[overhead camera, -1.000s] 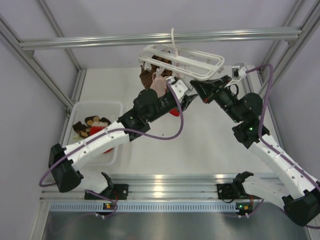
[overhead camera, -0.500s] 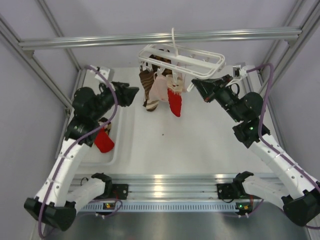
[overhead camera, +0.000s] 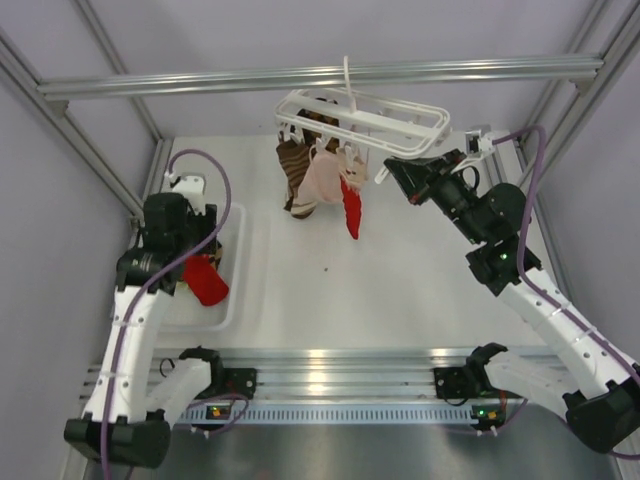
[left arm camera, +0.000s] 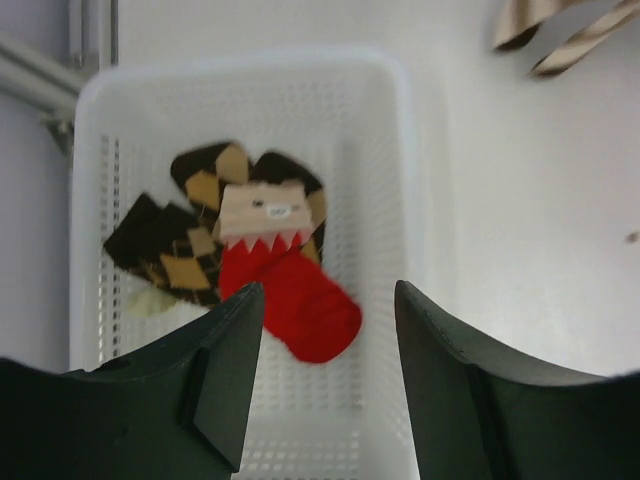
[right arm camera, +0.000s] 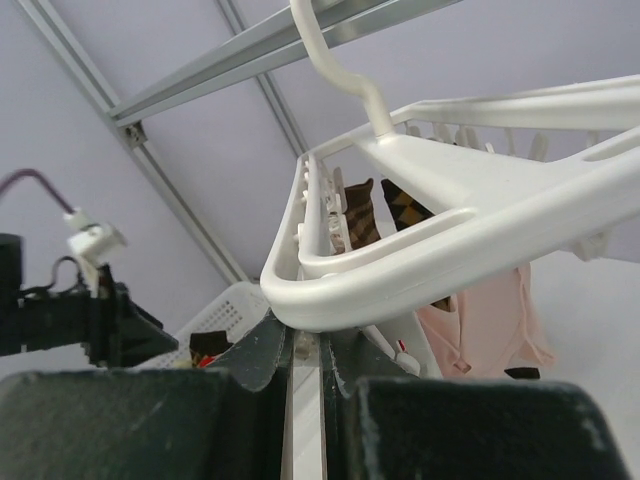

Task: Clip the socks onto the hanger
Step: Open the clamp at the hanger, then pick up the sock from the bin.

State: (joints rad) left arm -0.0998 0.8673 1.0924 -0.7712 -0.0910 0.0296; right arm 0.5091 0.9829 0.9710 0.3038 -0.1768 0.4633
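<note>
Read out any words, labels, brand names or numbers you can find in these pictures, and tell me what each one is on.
No readable text anywhere.
The white hanger, the hanging socks and the white basket show no lettering.
The tan-topped sock in the basket has a small face design, blurred, not letters.

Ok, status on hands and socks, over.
Left hand open above basket, over a red sock. Right hand shut on hanger. Several socks clipped. Nothing in the way.
</note>
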